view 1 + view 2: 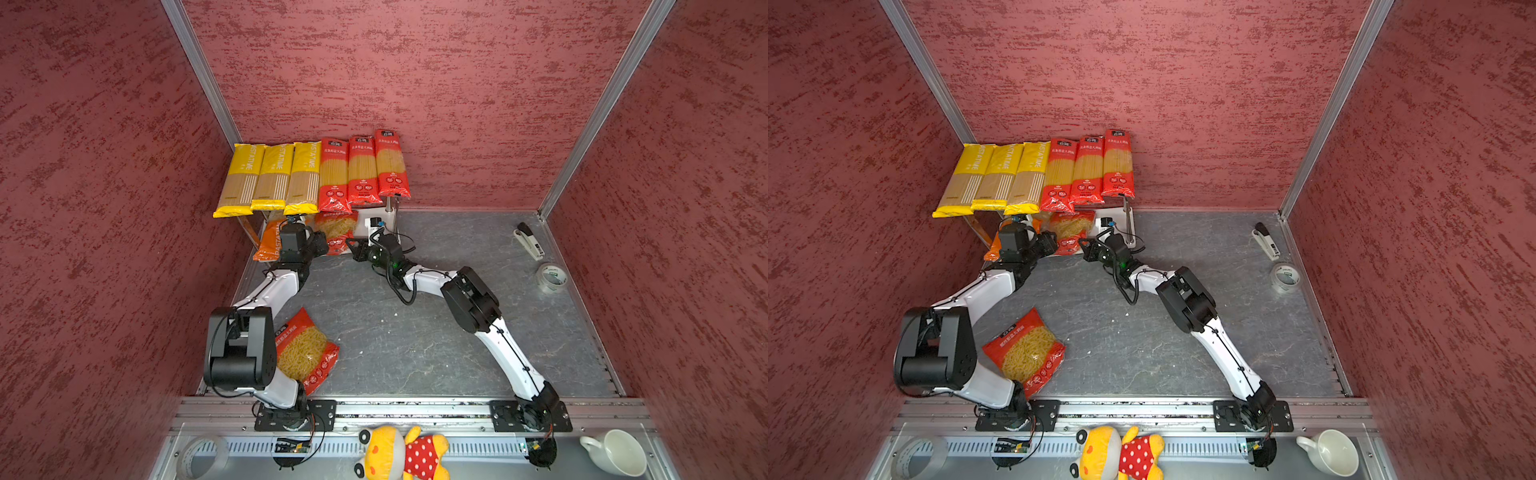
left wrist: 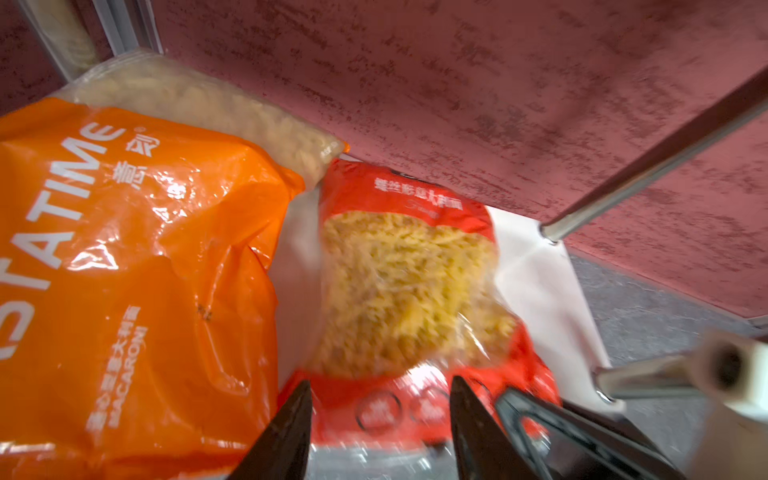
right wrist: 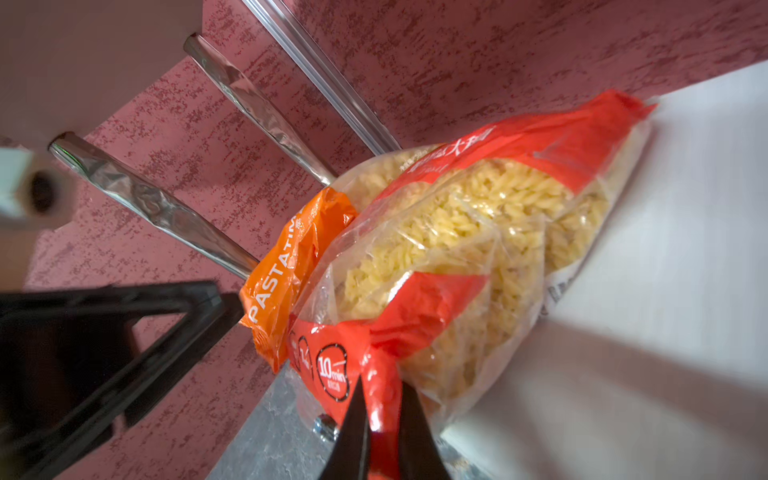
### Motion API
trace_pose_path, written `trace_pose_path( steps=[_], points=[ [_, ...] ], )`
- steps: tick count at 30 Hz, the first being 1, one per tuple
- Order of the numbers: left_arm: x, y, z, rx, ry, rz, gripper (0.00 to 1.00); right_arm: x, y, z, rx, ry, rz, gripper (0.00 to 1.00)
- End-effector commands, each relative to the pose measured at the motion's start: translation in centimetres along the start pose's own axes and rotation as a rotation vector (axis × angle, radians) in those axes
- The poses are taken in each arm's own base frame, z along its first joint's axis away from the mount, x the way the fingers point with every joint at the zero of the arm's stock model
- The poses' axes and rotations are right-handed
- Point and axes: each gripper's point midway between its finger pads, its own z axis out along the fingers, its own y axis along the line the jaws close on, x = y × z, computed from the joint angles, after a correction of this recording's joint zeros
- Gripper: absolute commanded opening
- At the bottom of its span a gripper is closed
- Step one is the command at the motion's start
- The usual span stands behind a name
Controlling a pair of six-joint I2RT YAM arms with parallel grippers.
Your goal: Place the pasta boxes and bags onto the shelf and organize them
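Note:
The shelf [image 1: 365, 222] stands at the back left. Three yellow pasta boxes [image 1: 272, 176] and three red ones [image 1: 363, 168] lie side by side on its top board. On the lower board [image 2: 540, 282] an orange bag [image 2: 124, 270] lies beside a red bag [image 2: 407, 282] with a clear window. My left gripper [image 2: 380, 415] is open at that red bag's near edge, jaws well apart on either side of it. My right gripper [image 3: 384, 411] is shut on the same red bag's [image 3: 478, 249] near corner. Another red bag [image 1: 305, 351] lies on the table by the left arm's base.
A stapler [image 1: 528, 241] and a tape roll [image 1: 551, 278] sit at the table's right edge. A plush toy [image 1: 401, 453], a white cup [image 1: 615, 451] and another tape roll [image 1: 203, 455] lie in front of the rail. Shiny shelf posts [image 2: 665, 153] stand close to both grippers.

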Motion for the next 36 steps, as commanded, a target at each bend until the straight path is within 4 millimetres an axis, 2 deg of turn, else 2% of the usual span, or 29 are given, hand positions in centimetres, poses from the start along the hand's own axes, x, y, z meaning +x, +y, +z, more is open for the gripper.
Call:
trace_pose_path(
  steps=[1,6,12,15,17,21,23,27,31,36],
  points=[
    [0.0,-0.5,-1.8,0.006,-0.007,-0.027,0.54,2.0,-0.4,1.1,-0.004,0.062,0.069,0.0],
    [1.0,0.0,-4.2,-0.01,-0.008,-0.055,0.54,3.9,-0.6,1.0,-0.019,0.114,0.121,0.0],
    [2.5,0.4,-6.8,-0.016,-0.004,-0.086,0.55,4.7,-0.1,0.7,-0.037,0.173,0.151,0.0],
    [2.8,0.5,-8.1,-0.018,-0.007,-0.085,0.55,4.0,0.4,0.2,-0.045,0.177,0.156,0.0],
    [2.8,0.6,-9.0,-0.023,-0.016,-0.087,0.55,2.7,0.7,0.0,-0.049,0.154,0.155,0.0],
    [3.1,0.8,-10.1,-0.029,-0.014,-0.092,0.55,3.4,0.6,0.3,-0.049,0.197,0.161,0.0],
    [3.5,0.8,-10.5,-0.031,0.002,-0.095,0.55,3.6,0.4,-0.2,-0.03,0.201,0.169,0.1],
    [4.9,0.5,-11.3,-0.021,0.024,-0.106,0.55,2.0,1.2,-1.5,-0.009,0.158,0.13,0.31],
    [6.5,0.0,-12.2,-0.015,0.046,-0.105,0.55,0.3,0.3,-1.8,0.102,0.124,0.078,0.43],
    [8.1,-0.1,-13.5,-0.012,0.063,-0.105,0.55,-0.6,-1.6,-1.1,0.208,0.081,0.06,0.51]
  ],
)
